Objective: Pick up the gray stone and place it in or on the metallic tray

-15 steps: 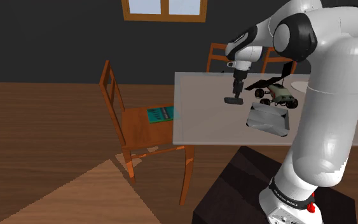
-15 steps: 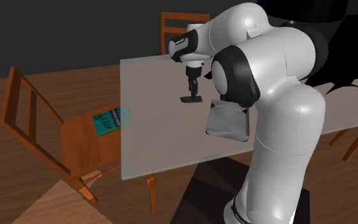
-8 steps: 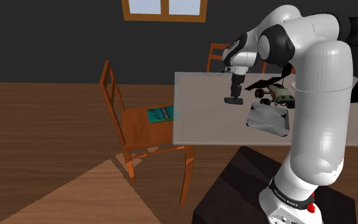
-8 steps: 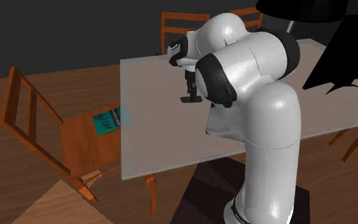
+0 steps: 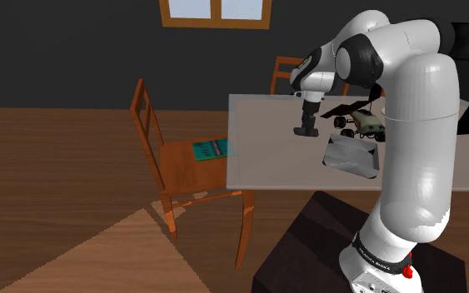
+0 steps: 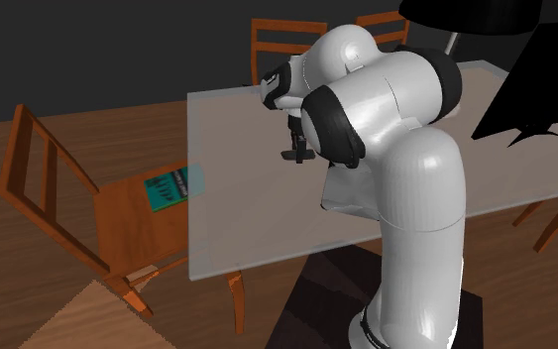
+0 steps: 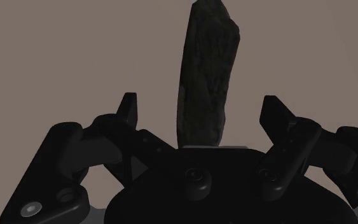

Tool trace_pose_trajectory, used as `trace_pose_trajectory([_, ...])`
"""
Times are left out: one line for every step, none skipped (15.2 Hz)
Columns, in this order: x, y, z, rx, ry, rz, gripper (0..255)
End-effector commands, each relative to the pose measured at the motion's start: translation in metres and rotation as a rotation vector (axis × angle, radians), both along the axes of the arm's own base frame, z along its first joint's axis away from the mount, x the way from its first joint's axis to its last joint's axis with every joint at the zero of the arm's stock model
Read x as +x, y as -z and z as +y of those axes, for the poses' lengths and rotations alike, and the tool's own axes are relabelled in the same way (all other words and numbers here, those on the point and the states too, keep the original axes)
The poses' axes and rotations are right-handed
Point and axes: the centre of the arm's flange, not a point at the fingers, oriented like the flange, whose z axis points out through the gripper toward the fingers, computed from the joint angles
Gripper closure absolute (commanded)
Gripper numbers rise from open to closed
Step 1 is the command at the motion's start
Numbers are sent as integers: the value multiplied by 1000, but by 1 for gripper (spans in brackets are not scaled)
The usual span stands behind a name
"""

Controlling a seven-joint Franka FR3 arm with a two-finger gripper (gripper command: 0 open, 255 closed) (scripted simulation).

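A dark gray elongated stone [image 7: 208, 70] lies on the gray table [image 5: 266, 158] between my fingers, with neither black finger [image 7: 128, 111] touching it. My gripper [image 7: 201, 107] is open and points straight down over the stone [image 5: 306, 131], close to the tabletop. The metallic tray [image 5: 351, 156] sits on the table a short way toward the stand from my gripper [image 5: 306, 125]. In the second exterior view my gripper [image 6: 296, 151] and the tray [image 6: 334, 194] are partly hidden behind the white arm.
A small toy car [image 5: 366, 125] and a dark flat object stand just beyond the tray. A wooden chair [image 5: 178, 158] with a teal book [image 5: 210, 149] on its seat stands at the table's end, and more chairs [image 5: 284, 73] stand at the far side.
The arm's upper links have swung upright toward the shoulder view's left. The hand has stayed over about the same spot, still low over the stone.
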Motion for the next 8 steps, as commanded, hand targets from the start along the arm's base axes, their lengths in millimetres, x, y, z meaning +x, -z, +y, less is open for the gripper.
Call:
trace_pose_trajectory([0,0,0,0,0,0,0])
trace_pose_trajectory([0,0,0,0,0,0,0])
trace_pose_trajectory([0,0,0,0,0,0,255])
trace_pose_trajectory([0,0,0,0,0,0,255])
trace_pose_trajectory([0,0,0,0,0,0,255])
trace_pose_trajectory([0,0,0,0,0,0,255])
trace_pose_trajectory([0,0,0,0,0,0,255])
trace_pose_trajectory([0,0,0,0,0,0,255])
